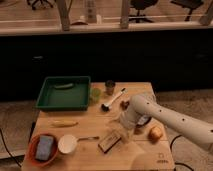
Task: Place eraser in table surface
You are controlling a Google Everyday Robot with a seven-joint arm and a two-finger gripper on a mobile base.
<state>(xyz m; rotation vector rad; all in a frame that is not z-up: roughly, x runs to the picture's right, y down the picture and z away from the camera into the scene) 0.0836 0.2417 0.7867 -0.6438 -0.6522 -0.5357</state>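
Observation:
The eraser (109,142), a small flat block with a pale tan top and dark sides, lies on the light wooden table surface (90,131) near its front middle. My white arm reaches in from the right. My gripper (119,131) hangs just above and to the right of the eraser, very close to it. I cannot tell whether it touches the eraser.
A green tray (64,93) sits at the back left, with a green cup (95,94), a dark cup (109,87) and a brush (113,99) beside it. An orange bowl with a blue-grey pad (44,147), a white cup (67,144), a yellow item (63,123) and a round fruit (156,133) lie around.

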